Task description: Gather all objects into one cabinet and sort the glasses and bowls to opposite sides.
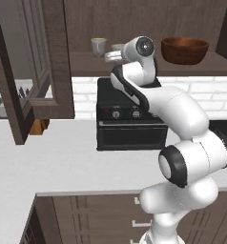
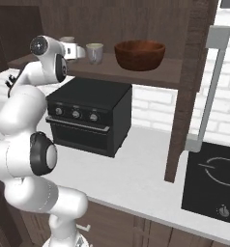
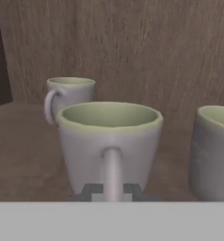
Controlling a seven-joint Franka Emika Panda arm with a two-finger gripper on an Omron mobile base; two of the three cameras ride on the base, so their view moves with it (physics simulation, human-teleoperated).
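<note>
On the dark wood cabinet shelf [image 2: 136, 72], the reddish-brown bowl [image 2: 139, 54] sat at three o'clock of the cream cups. The gripper [image 3: 112, 192] was pinched on the near cup's handle [image 3: 112, 172]; that cup [image 3: 109, 141] stood between a farther cup [image 3: 69, 96] at ten o'clock and another cup [image 3: 212, 150] at three o'clock.

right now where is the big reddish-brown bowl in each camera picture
left base view: the bowl stands upper right on the cabinet shelf, right of the arm's wrist.
right base view: the bowl stands upper centre on the same shelf, right of a cream cup.
hand view: the bowl is not in it.
shared landmark: the black oven sits below the shelf in both base views.
</note>
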